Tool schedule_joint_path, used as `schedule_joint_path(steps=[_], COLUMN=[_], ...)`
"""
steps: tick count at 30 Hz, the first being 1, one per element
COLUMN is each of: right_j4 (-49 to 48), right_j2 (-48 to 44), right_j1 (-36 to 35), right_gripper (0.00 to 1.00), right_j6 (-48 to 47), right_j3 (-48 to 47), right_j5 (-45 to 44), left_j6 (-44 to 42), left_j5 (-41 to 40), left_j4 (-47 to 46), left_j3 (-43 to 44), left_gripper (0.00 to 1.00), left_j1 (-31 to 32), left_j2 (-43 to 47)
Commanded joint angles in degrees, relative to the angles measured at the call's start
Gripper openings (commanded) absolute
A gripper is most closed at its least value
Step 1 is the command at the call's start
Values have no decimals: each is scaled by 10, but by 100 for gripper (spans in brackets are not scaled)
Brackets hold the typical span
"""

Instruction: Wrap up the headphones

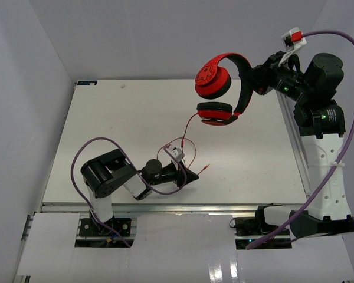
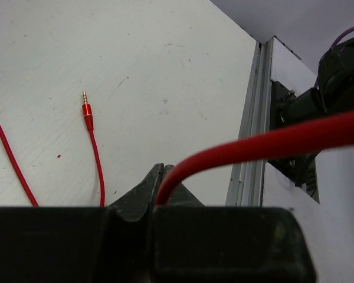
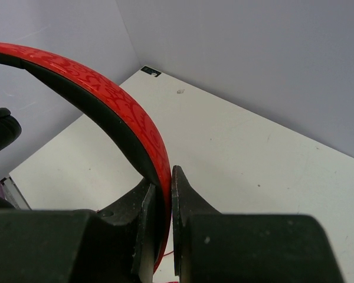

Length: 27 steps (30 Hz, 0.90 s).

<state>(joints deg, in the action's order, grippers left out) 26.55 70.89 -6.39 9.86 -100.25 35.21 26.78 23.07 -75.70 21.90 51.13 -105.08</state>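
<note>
Nearest in the overhead view are the two arm bases at the near edge of the table. On the right, the right gripper is raised above the far right corner and clamps the headphones by the headband, holding them clear of the surface. The two ear cups point left. A thin red cord drops from the lower cup to the table and loops beside the left gripper, which lies low over the near middle and points right. The plug rests on the table just right of that gripper's tip. A purple cable arcs over the left arm.

Closest to the left wrist camera is the gripper's black body, filling the bottom of the view. The left gripper has its jaws pinched together on the cord, which rises from between the tips and runs off to the right. Beyond the tips and to the left, the plug lies flat on the table, apart from the fingers. Another stretch of cord curves along the left edge.

Closest to the right wrist camera are its own fingers. The right gripper is narrowed on the red headband, which rises from between the jaws and arches to the upper left, its black lining on the underside. The table lies well below.
</note>
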Motion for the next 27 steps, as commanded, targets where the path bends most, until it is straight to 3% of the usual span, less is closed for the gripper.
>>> schedule_joint_path(steps=[1,6,10,13,18,23,27], right_j4=[-34,-3,86,116,162,168,157], right_j2=[-28,-80,-117,-130,-140,-161,-179], right_j1=[2,2,2,2,-3,-8,-10], right_gripper=[8,8,8,8,8,8,8], right_j6=[-4,-122,-273,-330,-444,-521,-537], right_j3=[28,112,160,181,193,228,259], right_j5=[62,188,247,263,178,36,-3], left_j6=[-27,-34,-100,-165,-265,-335,-375], left_j5=[-44,33,130,191,184,111,84], left_j4=[-146,-48,191,356,682,906,1046], left_j3=[-43,-70,-21,48,193,338,430], left_gripper=[0,0,0,0,0,0,0], left_j1=[-17,-104,-177,-204,-239,-266,-271], left_j2=[77,184,293,310,267,216,180])
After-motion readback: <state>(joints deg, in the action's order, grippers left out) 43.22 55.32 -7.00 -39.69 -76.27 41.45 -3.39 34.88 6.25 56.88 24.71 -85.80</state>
